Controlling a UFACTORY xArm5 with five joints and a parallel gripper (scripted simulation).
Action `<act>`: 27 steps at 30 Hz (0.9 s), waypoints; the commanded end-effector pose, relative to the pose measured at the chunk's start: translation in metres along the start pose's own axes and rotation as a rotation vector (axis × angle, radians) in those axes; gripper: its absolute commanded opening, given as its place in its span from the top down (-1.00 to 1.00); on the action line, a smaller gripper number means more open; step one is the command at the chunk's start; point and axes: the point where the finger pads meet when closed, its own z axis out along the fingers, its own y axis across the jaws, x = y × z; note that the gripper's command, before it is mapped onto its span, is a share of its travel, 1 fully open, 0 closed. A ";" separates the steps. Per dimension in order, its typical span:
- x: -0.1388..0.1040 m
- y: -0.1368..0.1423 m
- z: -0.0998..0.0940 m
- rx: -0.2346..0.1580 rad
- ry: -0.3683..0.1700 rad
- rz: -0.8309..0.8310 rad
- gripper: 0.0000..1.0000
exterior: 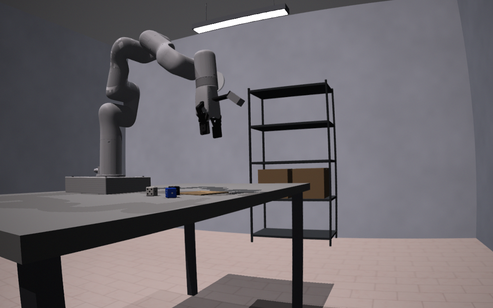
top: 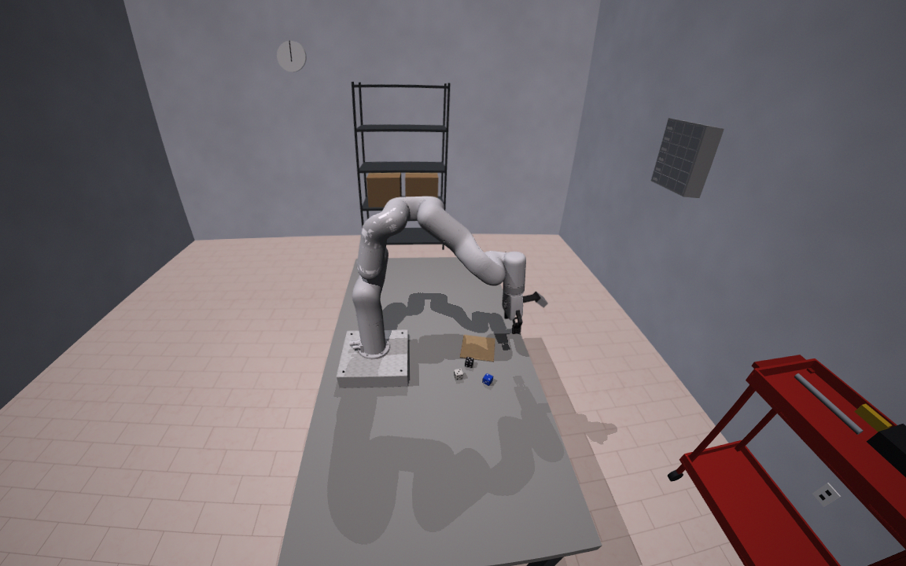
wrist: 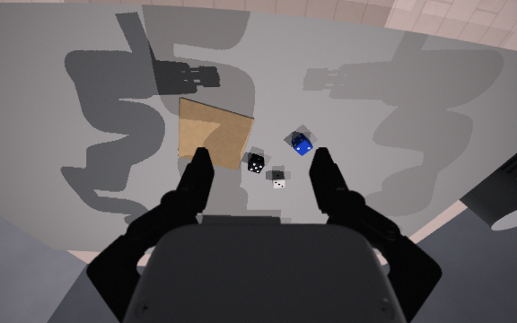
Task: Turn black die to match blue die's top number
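The black die [wrist: 256, 162] lies flat on the table [wrist: 375, 103], just beside the near corner of the tan mat [wrist: 214, 132] but off it, so it is not where the task wants it. Its top face cannot be read with certainty from the wrist view; several white pips show on the side turned to the camera. The white die [wrist: 278, 178] sits just beside it, apart, and the blue die [wrist: 302, 144] lies a little farther off to the other side, its top face too dark to count, with two pips on the lit side. No die rests on another, and the mat lies flat.

The tool [wrist: 260, 159] hangs high above this group, fingers spread wide with nothing between them, pointing down toward the dice.

By my judgement nothing of the task itself is done: the black die is untouched. Left are the descent, the grasp, the turning to match the blue die, setting it fully on the mat, and the release.
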 end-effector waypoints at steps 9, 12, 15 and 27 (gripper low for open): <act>-0.073 0.088 0.035 0.011 -0.102 0.067 -1.00; -0.082 0.096 0.038 0.015 -0.113 0.074 -1.00; -0.082 0.096 0.038 0.015 -0.113 0.074 -1.00; -0.082 0.096 0.038 0.015 -0.113 0.074 -1.00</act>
